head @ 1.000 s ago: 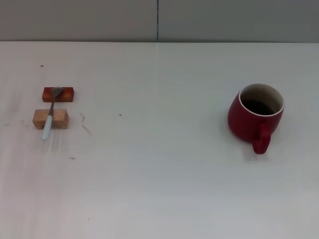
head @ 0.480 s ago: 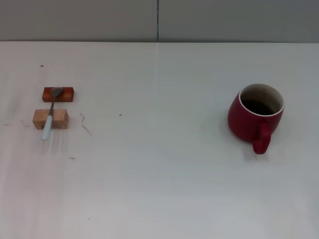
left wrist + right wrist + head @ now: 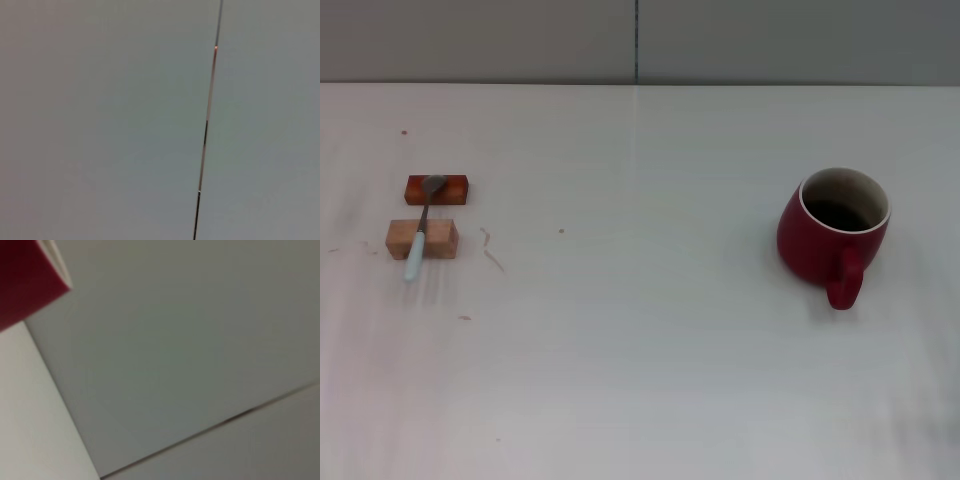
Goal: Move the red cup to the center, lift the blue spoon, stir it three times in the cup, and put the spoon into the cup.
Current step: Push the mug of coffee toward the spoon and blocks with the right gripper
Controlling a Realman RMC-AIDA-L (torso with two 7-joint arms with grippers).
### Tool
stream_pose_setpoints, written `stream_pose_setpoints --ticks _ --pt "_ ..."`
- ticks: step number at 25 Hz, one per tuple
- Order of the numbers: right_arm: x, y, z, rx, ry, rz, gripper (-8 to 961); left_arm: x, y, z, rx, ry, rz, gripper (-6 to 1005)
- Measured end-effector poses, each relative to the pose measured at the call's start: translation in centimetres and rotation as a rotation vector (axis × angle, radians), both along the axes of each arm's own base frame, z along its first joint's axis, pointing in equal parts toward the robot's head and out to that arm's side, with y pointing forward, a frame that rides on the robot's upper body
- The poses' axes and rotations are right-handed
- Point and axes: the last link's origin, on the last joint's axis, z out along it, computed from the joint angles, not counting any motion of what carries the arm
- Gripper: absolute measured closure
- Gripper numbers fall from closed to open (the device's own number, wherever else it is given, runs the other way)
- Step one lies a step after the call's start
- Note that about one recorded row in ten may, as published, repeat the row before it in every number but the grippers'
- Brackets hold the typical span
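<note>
The red cup stands upright on the right side of the white table, about midway between the near and far edges. Its loop handle points toward the near side, its rim is cream-white, and its inside is dark. A corner of the same cup's red wall and pale rim fills one edge of the right wrist view, with the grey wall panel behind it.

The blue spoon lies well apart from the cup, on the far-left part of the table. It rests across two small blocks: its grey metal bowl sits on the dark reddish-brown block, which is the farther one, and its neck crosses the light wooden block just nearer. The pale blue handle end slopes down past the near edge of that light block toward the table surface. A few faint reddish marks show on the table near the blocks.

Neither claw appears in any view, so whether either is open or closed, or has hold of anything, cannot be seen. The left wrist view shows only the grey wall panel with a thin vertical seam.
</note>
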Motion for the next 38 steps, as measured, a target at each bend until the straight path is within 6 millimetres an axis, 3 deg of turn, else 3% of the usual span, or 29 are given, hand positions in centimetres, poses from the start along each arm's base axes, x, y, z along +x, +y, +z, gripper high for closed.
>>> stream_pose_setpoints --ticks 9,17,38 --pt "0.0 -0.2 -2.1 -0.136 -0.062 -0.006 915 0.0 -0.1 0.0 0.002 -0.001 0.0 143" --pt "-1.2 0.4 -4.4 -0.265 -0.076 0.039 916 0.1 -0.3 0.1 0.013 0.002 -0.013 143" --pt "-3.6 1.1 -7.5 -0.406 -0.052 0.093 916 0.0 -0.5 0.1 0.014 0.0 -0.012 144"
